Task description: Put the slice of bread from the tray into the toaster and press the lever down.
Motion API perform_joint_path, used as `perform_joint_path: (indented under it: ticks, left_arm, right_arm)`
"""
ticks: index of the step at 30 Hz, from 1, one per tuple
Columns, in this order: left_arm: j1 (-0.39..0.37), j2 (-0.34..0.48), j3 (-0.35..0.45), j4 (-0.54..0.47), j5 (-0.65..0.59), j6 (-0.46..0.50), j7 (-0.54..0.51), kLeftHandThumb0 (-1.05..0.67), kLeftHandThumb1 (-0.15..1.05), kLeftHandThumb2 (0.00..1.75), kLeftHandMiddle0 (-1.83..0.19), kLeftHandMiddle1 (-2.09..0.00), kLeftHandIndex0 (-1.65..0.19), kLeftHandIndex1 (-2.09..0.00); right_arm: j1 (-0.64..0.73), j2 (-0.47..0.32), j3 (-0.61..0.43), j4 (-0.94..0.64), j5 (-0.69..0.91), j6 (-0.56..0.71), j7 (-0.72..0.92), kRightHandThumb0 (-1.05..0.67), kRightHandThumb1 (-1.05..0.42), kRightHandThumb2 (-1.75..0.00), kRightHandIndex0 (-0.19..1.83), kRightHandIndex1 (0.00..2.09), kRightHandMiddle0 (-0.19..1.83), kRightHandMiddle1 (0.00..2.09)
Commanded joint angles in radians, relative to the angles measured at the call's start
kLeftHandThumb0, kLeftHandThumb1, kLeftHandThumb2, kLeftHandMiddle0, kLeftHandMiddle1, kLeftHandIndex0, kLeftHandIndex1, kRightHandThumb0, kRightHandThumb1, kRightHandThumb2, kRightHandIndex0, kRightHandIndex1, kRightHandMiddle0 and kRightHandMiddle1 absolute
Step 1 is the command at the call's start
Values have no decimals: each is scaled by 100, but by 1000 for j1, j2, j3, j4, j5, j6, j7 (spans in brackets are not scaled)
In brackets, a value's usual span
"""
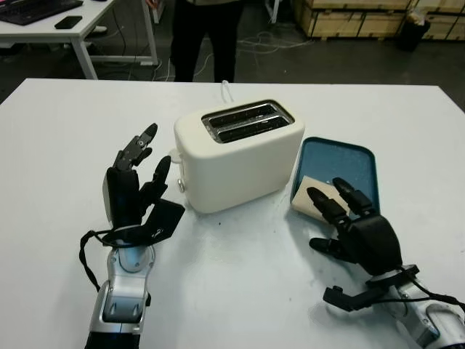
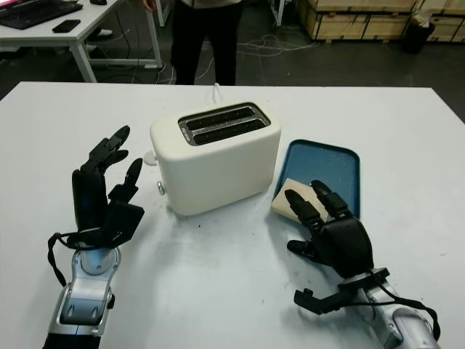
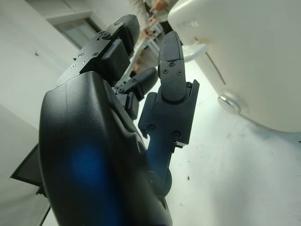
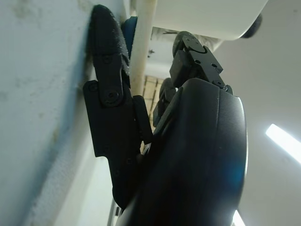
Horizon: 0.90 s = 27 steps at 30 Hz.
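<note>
A cream two-slot toaster point(image 1: 236, 153) stands mid-table with both slots empty. Its side lever point(image 1: 174, 155) and a small knob point(image 1: 180, 185) face my left hand point(image 1: 145, 163), which is open and raised just left of the toaster. To the toaster's right lies a blue tray point(image 1: 352, 163). The bread slice point(image 1: 306, 195) sits at the tray's near left corner, leaning on the rim. My right hand point(image 1: 327, 211) is open, its fingers point(image 1: 323, 203) stretched over the slice's near edge. Its thumb point(image 4: 110, 84) lies along the table beside the tray.
A person in dark trousers point(image 1: 203, 29) stands behind the table's far edge. A white desk point(image 1: 65, 33) is at the back left and wooden pallets point(image 1: 363, 14) at the back right. Bare white tabletop point(image 1: 240, 283) stretches between my arms.
</note>
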Motion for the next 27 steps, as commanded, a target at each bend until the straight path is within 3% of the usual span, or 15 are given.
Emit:
perform_joint_path:
  ticks: [1,14,27]
  left_arm:
    - [-4,3,-5,-12,-2,-6,-6,-34,92,37,-33,-91,-61,-2]
    - [-5,13,-12,1,-4,-31,-1,-36,92,37,-32,-92,-62,-2]
    - [-5,11,-9,-3,5,-31,4,-37,92,38,-32,-94,-62,-2]
  right_arm:
    - [-20,-20,33,47,-26,28,-41,-64,-92,-13,14,3,24,2]
    - [-71,-55,117,109,-18,106,-121,-55,-92,-27,14,2,26,1]
    - [-14,-63,104,-79,-7,318,85,-57,-92,-27,16,5,32,3]
